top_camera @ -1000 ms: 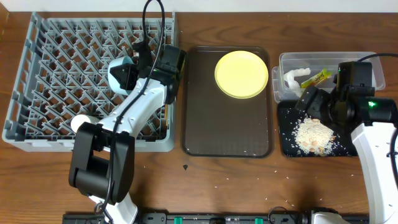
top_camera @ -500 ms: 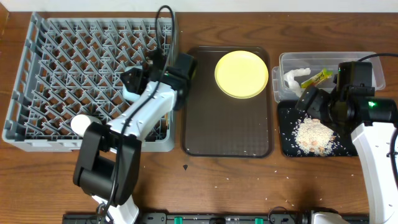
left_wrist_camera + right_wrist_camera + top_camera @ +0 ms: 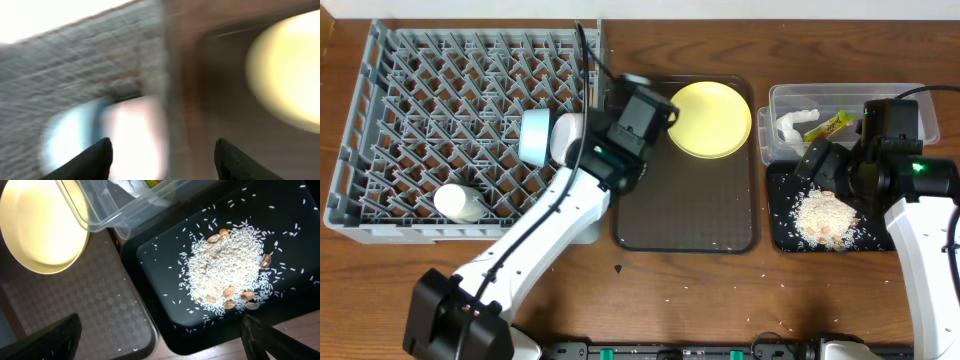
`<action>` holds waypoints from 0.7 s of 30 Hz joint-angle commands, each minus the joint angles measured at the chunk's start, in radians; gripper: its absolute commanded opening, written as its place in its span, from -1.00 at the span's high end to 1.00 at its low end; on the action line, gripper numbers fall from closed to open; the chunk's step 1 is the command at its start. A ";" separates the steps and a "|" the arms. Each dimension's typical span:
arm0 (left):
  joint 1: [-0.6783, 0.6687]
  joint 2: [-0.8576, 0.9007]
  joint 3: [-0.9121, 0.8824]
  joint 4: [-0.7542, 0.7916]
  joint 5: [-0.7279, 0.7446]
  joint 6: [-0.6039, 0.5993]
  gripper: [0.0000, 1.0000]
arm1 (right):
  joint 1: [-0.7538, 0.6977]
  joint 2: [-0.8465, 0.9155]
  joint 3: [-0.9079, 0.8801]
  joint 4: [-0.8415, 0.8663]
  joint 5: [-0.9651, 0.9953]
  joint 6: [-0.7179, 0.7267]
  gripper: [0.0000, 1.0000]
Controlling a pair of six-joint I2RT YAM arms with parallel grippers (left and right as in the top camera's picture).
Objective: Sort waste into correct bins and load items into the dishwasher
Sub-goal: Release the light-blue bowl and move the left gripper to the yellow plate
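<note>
The light blue bowl (image 3: 533,137) stands on edge in the grey dish rack (image 3: 380,120), with a white shape close on its right. My left gripper (image 3: 638,112) hangs open over the rack's right edge and the brown tray, holding nothing. Its wrist view is blurred, showing the gripper (image 3: 162,145) empty, the bowl (image 3: 67,137) and the yellow plate (image 3: 290,70). The plate (image 3: 709,119) lies on the brown tray. My right gripper (image 3: 825,160) (image 3: 160,325) stays open above the black tray (image 3: 780,225), where food scraps (image 3: 825,218) (image 3: 227,275) are piled.
A white cup (image 3: 458,202) lies at the rack's front left. The clear tub (image 3: 910,95) (image 3: 100,210) holds a tissue (image 3: 792,125) and a wrapper (image 3: 830,123). The brown serving tray (image 3: 685,200) (image 3: 100,305) sits between rack and bins. Crumbs dot the table's front.
My left gripper opened and let go of the blue bowl in the rack, then swung right towards the brown tray. The right arm has not moved.
</note>
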 commanded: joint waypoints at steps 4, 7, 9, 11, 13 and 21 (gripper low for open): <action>-0.015 0.142 -0.003 0.161 0.417 -0.132 -0.30 | -0.001 -0.013 0.005 -0.001 0.012 0.000 -0.98; 0.000 0.227 -0.003 0.218 0.469 -0.206 -0.28 | -0.001 -0.013 0.005 -0.001 0.012 0.000 -0.98; 0.006 0.276 -0.003 0.264 0.529 -0.253 -0.27 | -0.001 -0.013 0.005 -0.001 0.012 0.000 -0.98; 0.008 0.321 -0.003 0.303 0.555 -0.300 -0.27 | -0.001 -0.013 0.005 -0.001 0.012 0.000 -0.99; 0.008 0.360 -0.002 0.335 0.555 -0.335 -0.27 | -0.001 -0.013 0.005 -0.001 0.012 0.000 -0.99; 0.008 0.473 -0.002 0.389 0.556 -0.336 -0.20 | -0.001 -0.013 0.005 -0.001 0.012 0.000 -0.98</action>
